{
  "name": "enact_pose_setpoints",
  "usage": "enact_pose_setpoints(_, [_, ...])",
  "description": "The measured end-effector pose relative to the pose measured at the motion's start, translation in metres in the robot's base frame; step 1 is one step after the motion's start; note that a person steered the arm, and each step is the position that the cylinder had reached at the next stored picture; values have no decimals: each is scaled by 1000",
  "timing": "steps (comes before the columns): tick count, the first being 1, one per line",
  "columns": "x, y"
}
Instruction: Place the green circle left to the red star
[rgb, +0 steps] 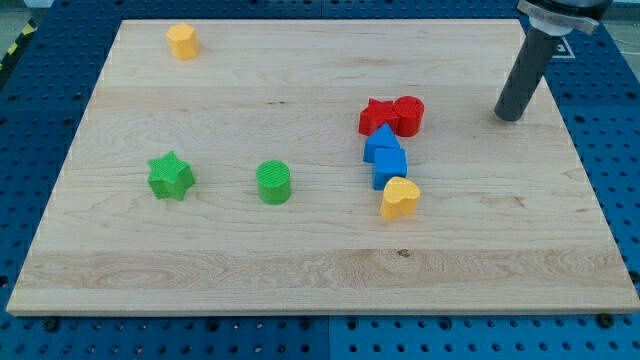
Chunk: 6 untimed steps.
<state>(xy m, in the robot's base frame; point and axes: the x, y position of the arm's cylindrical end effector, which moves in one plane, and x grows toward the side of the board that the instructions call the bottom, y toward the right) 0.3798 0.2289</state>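
The green circle (273, 183) stands left of the board's middle. The red star (377, 116) lies to its upper right, touching a red circle (408, 115) on the star's right. My tip (511, 114) rests on the board at the view's right, well to the right of the red circle and far from the green circle.
A green star (171, 176) lies left of the green circle. Two blue blocks (385, 155) sit just below the red star, with a yellow heart (399, 198) below them. A yellow block (183, 42) is at the top left. The wooden board (320, 280) sits on a blue pegboard.
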Motion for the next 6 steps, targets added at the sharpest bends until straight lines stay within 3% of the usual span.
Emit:
enact_pose_setpoints(2, [-18, 0])
enact_pose_setpoints(3, [-4, 6])
enact_pose_setpoints(5, [85, -12])
enact_pose_setpoints(6, [94, -51])
